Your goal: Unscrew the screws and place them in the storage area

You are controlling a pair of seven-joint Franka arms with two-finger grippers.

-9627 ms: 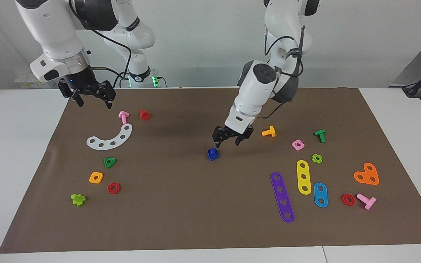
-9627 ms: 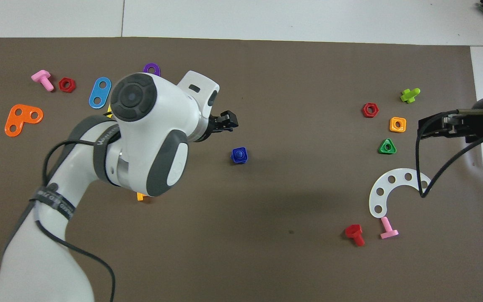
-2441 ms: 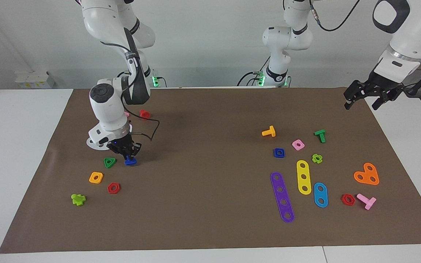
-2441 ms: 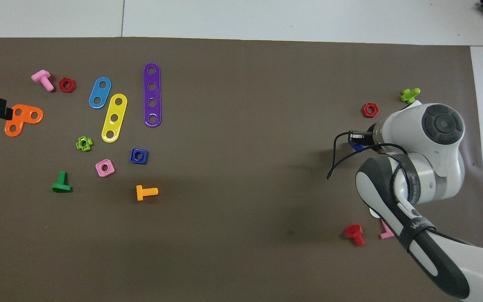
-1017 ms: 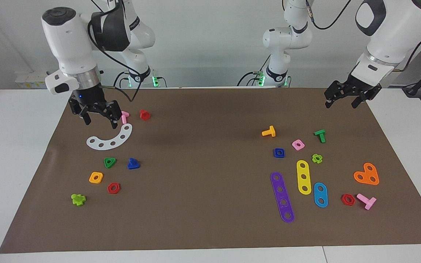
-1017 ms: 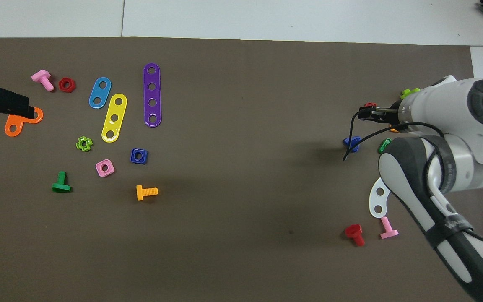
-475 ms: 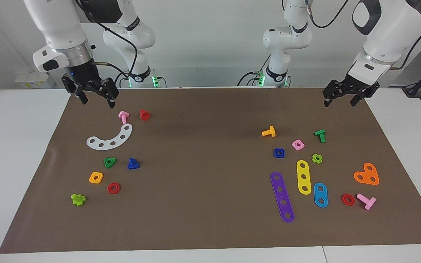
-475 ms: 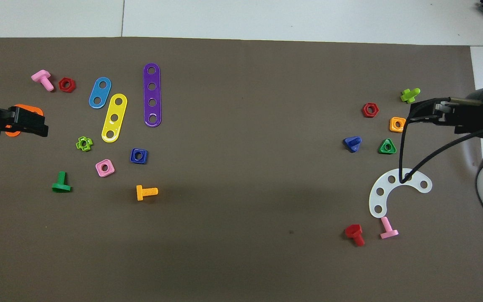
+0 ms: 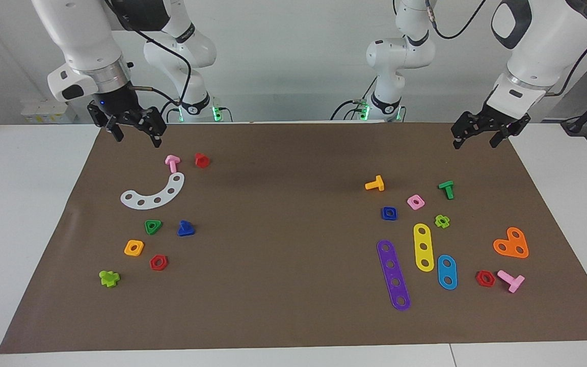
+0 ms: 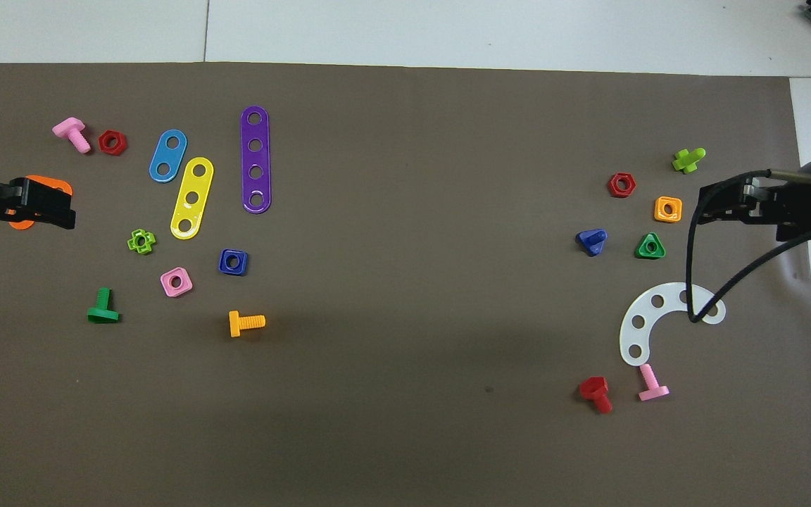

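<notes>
The dark-blue bolt with a triangular head (image 9: 185, 229) lies free on the brown paper mat (image 9: 293, 265) toward the right arm's end, beside the green triangular nut (image 9: 153, 226). It also shows in the overhead view (image 10: 592, 241), with the green nut (image 10: 650, 246) beside it. The dark-blue square nut (image 9: 389, 213) lies alone toward the left arm's end. My right gripper (image 9: 138, 141) is open and empty, raised over the mat's edge by the robots. My left gripper (image 9: 473, 144) is open and empty, raised over the mat's corner at the left arm's end.
Near the bolt lie a white curved plate (image 9: 153, 194), a pink bolt (image 9: 172, 163), a red bolt (image 9: 202, 160), an orange nut (image 9: 134, 248), a red hex nut (image 9: 158, 262) and a lime bolt (image 9: 109, 278). Coloured strips, nuts and bolts lie around the purple strip (image 9: 394, 275).
The bolt has left the blue nut at mid-mat. My right gripper set it beside the green nut, let go and rose back to the mat's edge. My left gripper rose and moved to the mat's corner.
</notes>
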